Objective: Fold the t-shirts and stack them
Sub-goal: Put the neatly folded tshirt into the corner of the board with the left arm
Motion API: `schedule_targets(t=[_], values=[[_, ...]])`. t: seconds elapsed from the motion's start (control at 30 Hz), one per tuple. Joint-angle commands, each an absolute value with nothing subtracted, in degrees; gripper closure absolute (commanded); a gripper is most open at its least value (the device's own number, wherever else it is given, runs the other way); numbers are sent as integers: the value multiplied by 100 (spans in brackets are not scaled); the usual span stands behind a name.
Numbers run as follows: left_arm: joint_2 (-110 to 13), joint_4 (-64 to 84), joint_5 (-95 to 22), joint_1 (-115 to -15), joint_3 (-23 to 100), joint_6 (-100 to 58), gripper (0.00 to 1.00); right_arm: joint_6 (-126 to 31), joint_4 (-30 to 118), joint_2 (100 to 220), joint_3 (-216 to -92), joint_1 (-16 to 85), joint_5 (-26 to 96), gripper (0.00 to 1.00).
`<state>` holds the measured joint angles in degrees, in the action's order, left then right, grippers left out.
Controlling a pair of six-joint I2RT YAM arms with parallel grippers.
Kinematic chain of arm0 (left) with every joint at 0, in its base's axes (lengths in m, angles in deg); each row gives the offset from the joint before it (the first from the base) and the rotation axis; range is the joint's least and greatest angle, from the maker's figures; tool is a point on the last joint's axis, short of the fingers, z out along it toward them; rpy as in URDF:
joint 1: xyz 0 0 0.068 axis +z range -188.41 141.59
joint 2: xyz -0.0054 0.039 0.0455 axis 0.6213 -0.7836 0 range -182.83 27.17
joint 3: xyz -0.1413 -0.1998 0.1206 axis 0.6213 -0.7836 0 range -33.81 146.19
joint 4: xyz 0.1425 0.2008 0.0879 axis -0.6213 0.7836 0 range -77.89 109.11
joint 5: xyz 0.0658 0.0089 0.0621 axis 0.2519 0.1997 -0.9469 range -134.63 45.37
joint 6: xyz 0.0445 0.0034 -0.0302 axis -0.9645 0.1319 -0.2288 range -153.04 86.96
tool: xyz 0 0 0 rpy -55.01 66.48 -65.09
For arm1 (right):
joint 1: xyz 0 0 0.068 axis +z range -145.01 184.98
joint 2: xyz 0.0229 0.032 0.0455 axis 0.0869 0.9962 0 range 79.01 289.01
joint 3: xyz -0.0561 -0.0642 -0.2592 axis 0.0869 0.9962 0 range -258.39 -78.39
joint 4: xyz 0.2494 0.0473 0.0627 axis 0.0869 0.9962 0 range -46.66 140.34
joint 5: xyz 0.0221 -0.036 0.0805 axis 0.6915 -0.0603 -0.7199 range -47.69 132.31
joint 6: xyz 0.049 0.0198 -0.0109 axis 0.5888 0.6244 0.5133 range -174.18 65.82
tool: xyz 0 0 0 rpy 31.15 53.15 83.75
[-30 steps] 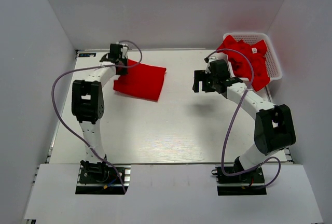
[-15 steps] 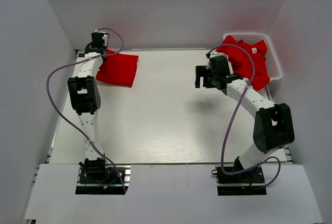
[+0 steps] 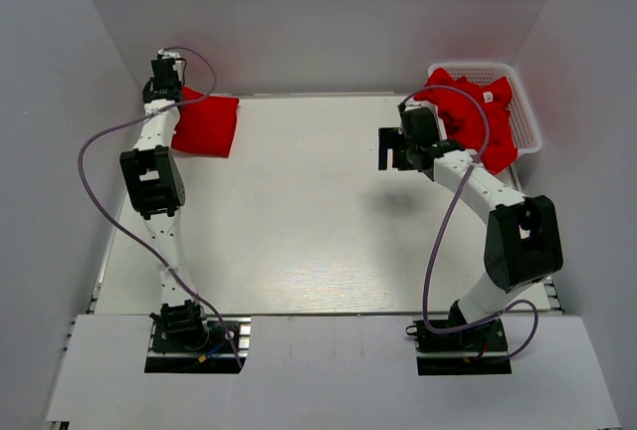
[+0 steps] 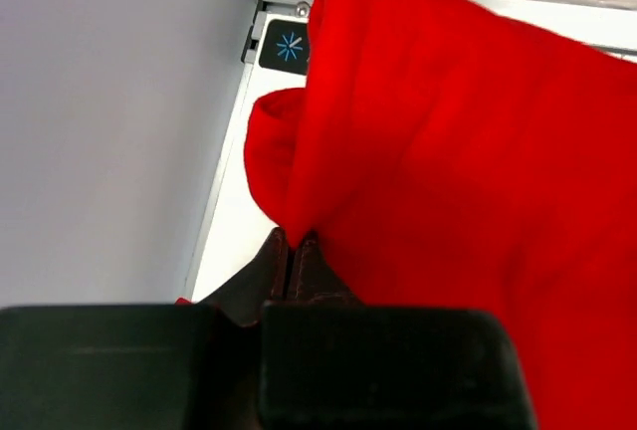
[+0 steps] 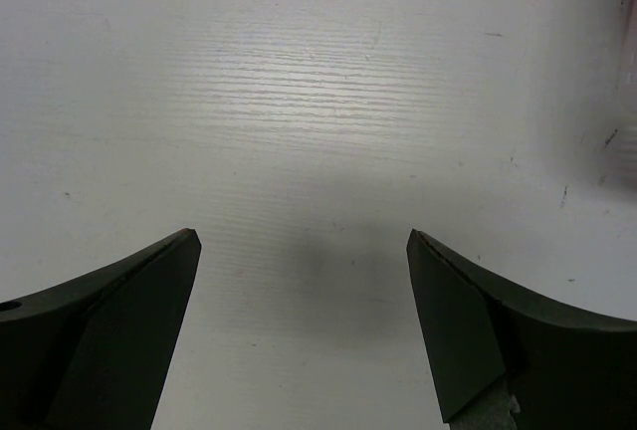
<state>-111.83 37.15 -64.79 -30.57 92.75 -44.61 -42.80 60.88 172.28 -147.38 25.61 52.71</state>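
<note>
Dragged to the far-left corner, the folded t-shirt (image 3: 206, 125), pinched by the left gripper (image 4: 294, 256), likely starts the stack; right gripper (image 5: 302, 241) gapes empty

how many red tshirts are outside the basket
1: a folded bright red fabric t-shirt at the table's far left corner, pinched by the left gripper. More fill the white plastic lattice basket, too heaped to count.

T-shirt (image 3: 206, 125) now at far-L corner
</note>
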Motion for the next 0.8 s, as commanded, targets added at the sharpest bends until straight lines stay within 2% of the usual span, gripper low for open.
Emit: schedule_targets(t=[0.0,0.27,0.3,0.33,0.4,0.47,0.77], values=[[-11222,3487,-6187,-2892,9599,-4464,100,-4293,6161,17235,-15089,2546,5541,10],[-11275,3382,-6133,-2777,9722,-4411,99,-4232,6276,17305,-15292,2546,5558,10],[-11275,3451,-6211,-2777,9723,-4341,65,-4197,6293,17323,-15301,2546,5541,10],[-11275,3452,-6282,-2777,9723,-4341,41,-4188,6311,17314,-15327,2546,5532,10],[-11223,3452,-6282,-2777,9662,-4341,15,-4179,6337,17305,-15362,2555,5489,10],[-11152,3452,-6230,-2777,9662,-4280,2,-4179,6372,17270,-15398,2572,5436,10],[-10108,4189,-5002,-2970,9284,-3533,0,-4065,6145,16683,-15021,2547,5120,10]])
